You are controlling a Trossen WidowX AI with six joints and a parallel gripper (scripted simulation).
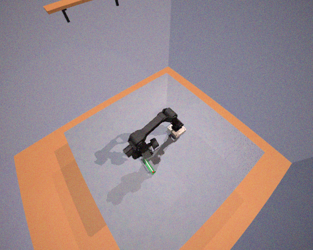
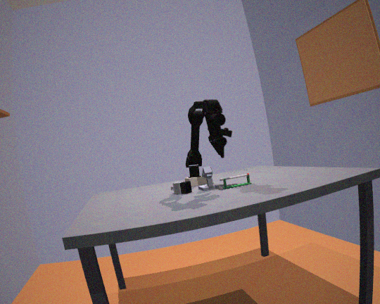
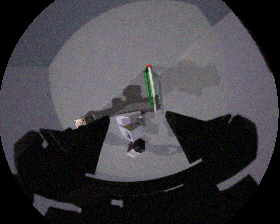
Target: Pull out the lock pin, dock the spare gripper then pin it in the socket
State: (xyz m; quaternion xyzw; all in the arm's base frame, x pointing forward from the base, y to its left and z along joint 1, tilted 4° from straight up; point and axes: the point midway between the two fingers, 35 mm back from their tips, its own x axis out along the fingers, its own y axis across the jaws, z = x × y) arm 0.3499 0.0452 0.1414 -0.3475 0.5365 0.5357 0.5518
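Observation:
My gripper is open and empty, pointing down well above the table. The white lock pin with a red end lies along the top of the green stand. The grey-white mount stands beside the stand, nearer the arm's base; whether its socket is empty is too small to tell. The spare gripper, a light and black block, lies on the table on the mount's other side. The arm hides it in the top view.
The arm's beige base plate stands behind the mount. The grey table carries everything, and the arm's shadows fall across it. A wall shelf and a wall board are far off.

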